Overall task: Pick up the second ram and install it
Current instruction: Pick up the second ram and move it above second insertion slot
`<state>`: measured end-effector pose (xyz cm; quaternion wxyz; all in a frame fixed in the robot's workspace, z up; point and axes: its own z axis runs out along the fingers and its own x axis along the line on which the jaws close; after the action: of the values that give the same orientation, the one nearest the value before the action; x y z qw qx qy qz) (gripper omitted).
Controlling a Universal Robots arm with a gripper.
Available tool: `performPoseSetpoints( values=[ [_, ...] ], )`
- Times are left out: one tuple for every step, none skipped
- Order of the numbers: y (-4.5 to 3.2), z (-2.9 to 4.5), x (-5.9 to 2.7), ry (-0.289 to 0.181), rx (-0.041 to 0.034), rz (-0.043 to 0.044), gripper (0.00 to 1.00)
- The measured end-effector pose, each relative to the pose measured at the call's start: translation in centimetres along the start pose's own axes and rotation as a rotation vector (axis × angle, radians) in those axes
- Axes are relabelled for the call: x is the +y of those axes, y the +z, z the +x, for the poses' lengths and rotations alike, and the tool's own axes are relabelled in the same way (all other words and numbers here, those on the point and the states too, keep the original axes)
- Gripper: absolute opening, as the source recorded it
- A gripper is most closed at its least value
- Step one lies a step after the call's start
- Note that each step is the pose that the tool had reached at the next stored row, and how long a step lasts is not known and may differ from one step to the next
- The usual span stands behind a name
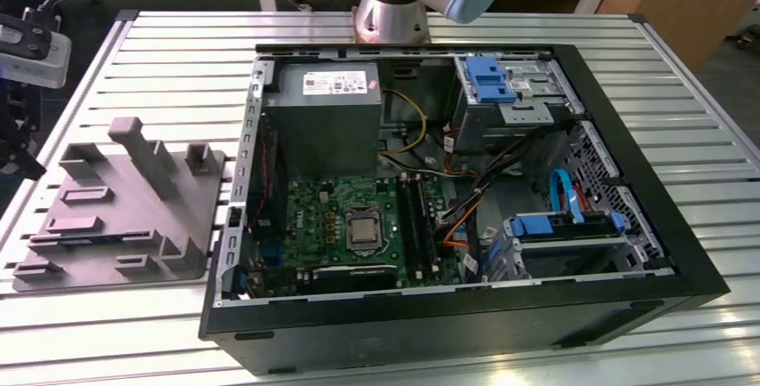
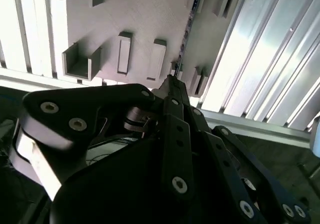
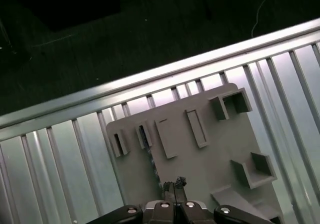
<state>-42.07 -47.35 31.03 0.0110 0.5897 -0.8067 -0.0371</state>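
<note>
Your end effector hangs over the grey tray with its fingers pressed together, gripping nothing. The second ram stands on edge in that tray, its long axis parallel to the raised bars, one end toward your fingertips.

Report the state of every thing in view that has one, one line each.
end effector: shut, holding nothing, above the grey tray.
second ram: standing on edge in the grey tray, not picked up.
grey tray: lying flat on the slatted table.
computer case: on its side, open, side panel off.
processor: bare, no cooler over it.
</note>
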Motion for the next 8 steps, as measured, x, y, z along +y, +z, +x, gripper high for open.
performPoseSetpoints(
  values=[
    [0.03,0.0,-0.01,-0.019,0.0014,-0.0005,0.1],
    [0.06,0.0,-0.01,-0.037,0.0027,-0.0009,0.1],
    [0.09,0.0,-0.01,-0.055,0.0041,-0.0015,0.1],
    [0.12,0.0,-0.01,-0.073,0.0053,-0.0019,0.1],
    [0.15,0.01,-0.01,-0.091,0.0066,-0.0024,0.1],
    [0.17,0.01,-0.01,-0.109,0.008,-0.0029,0.1],
    [0.21,0.01,-0.02,-0.127,0.0092,-0.0033,0.1],
    [0.23,0.01,-0.02,-0.145,0.0106,-0.0038,0.1]
  ],
)
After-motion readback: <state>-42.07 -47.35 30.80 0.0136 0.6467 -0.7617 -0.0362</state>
